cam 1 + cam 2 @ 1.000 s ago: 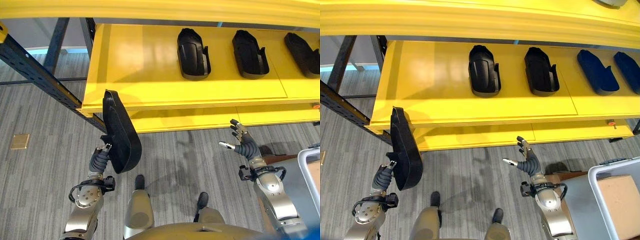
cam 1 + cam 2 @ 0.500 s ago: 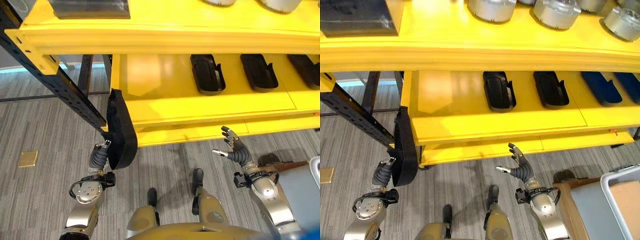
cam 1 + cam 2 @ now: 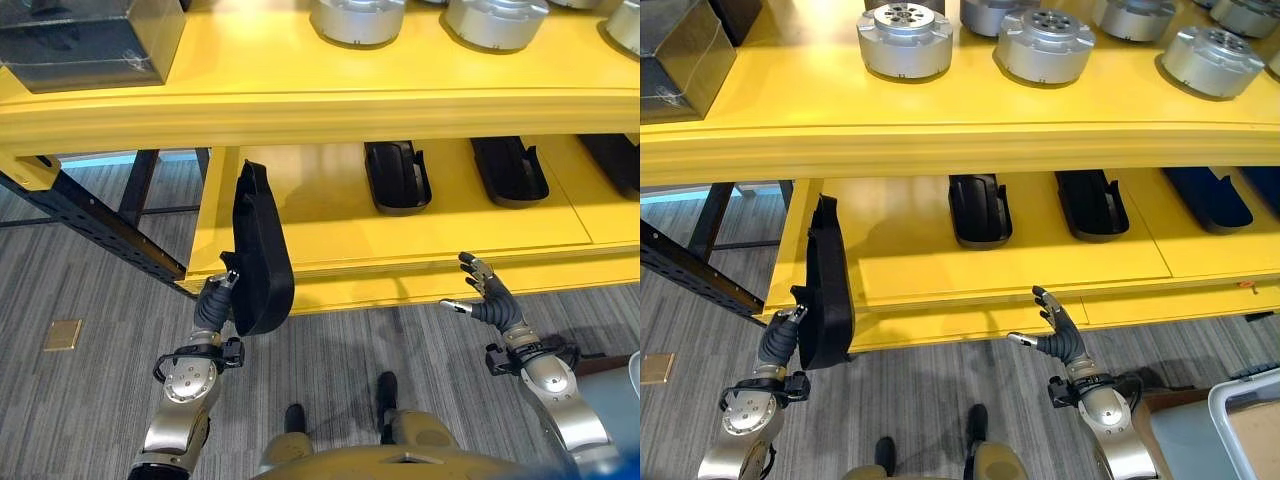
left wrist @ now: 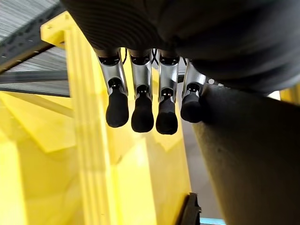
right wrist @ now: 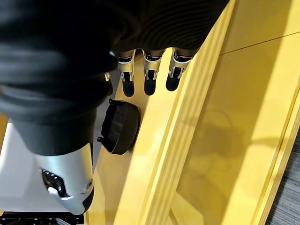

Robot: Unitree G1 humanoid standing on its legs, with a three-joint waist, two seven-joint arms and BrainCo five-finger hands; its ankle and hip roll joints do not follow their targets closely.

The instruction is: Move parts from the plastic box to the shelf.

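- A black part [image 3: 258, 255] is gripped upright by the left hand [image 3: 212, 305], at the shelf's [image 3: 330, 250] 9 o'clock edge.
- The right hand [image 3: 488, 300] is held open, empty, at 5 o'clock.

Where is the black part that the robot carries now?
The black part stands upright in the left hand, at the left front edge of the yellow shelf.

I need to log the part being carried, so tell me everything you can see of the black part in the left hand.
The black part is a long, matte, shell-like moulding, seemingly plastic, with a rounded outline and a raised rim. It stands on end, edge-on to the camera, gripped at its lower end by the left hand, whose fingers curl round it. It is lifted before the left end of the yellow shelf, not yet laid down.
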